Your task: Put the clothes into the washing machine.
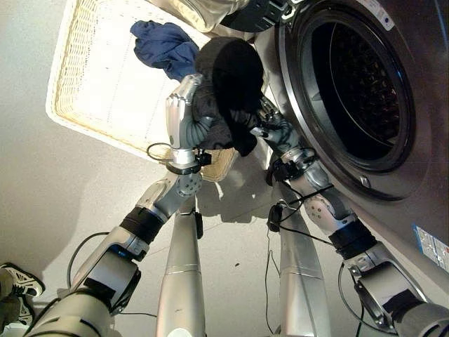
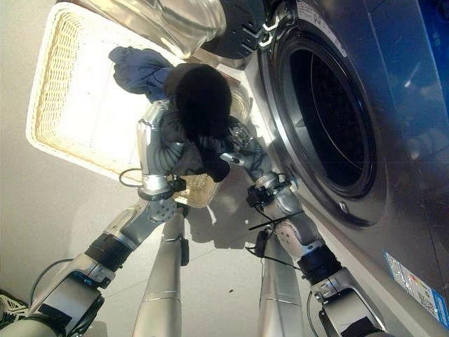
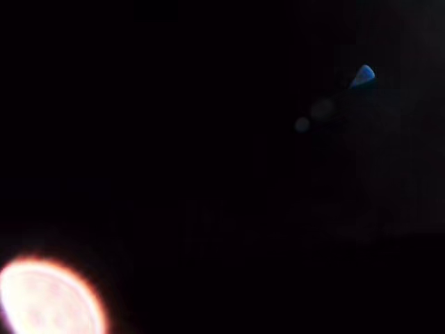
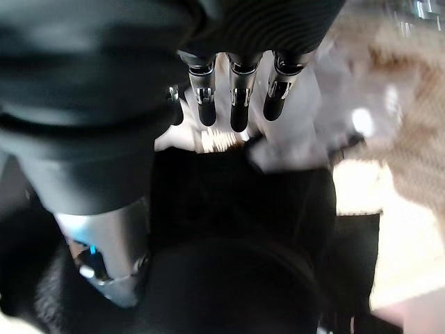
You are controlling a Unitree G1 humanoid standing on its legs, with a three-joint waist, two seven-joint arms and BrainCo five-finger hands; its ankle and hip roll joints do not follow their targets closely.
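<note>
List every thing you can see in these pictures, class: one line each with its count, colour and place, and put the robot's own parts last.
Black garment: one, black, bunched and lifted between the two hands, above the basket's near corner and beside the washer opening.
Blue garment: one, dark blue, lying in the basket at its far side.
Laundry basket: one, cream wicker, on the floor to the left of the washing machine.
Washing machine: one, grey, at the right, drum opening uncovered.
Washer door: one, silver-rimmed, swung open above the basket.
Shoes: two, a person's, black and white, lower left on the floor.
Left hand: one, silver, against the black garment, fingers hidden in it.
Right hand: one, silver fingers with dark tips, straight, by the black garment.
</note>
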